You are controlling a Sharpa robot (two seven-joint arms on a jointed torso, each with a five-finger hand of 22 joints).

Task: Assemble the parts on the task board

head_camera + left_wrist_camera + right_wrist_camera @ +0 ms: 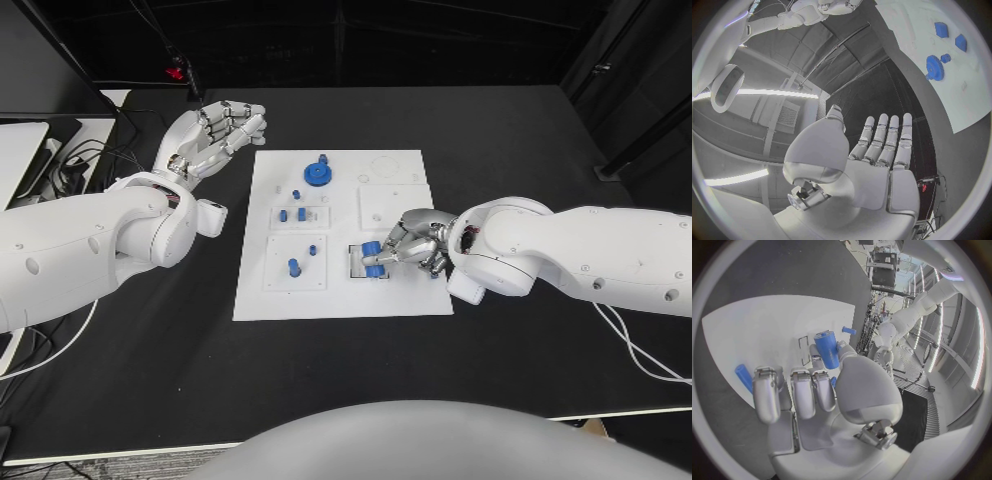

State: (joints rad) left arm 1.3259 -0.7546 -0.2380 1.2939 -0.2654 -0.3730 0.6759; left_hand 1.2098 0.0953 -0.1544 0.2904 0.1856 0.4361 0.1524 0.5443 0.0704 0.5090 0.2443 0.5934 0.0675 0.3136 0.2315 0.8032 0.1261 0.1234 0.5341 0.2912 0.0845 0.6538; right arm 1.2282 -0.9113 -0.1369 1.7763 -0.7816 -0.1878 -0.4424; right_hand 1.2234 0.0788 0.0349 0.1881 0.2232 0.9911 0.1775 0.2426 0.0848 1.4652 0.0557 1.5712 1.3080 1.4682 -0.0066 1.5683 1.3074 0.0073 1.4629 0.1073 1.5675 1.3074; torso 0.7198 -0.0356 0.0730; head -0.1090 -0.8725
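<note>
Two hands work over the black table, and much of what the right one does is covered by its own bulk. In the head view the right hand sits over the right half of the task board, its fingers curled down over a blue cylinder that lies at a small dark-framed recess; only part of the cylinder peeps out beneath them, so its full length cannot be made out there. The right wrist view shows more: the blue cylinder stands out past the fingers, with the thumb against its side, so the hand appears to be grasping it, though the contact on the far side is hidden. A second small blue part shows just beside the outermost finger, partly cut off by it.

The left hand hovers off the board's far left corner, fingers straight and released, holding nothing; the left wrist view confirms the flat hand.

Elsewhere on the board lie a blue gear near the far edge and several small blue pegs in the left column, too small to tell apart.
</note>
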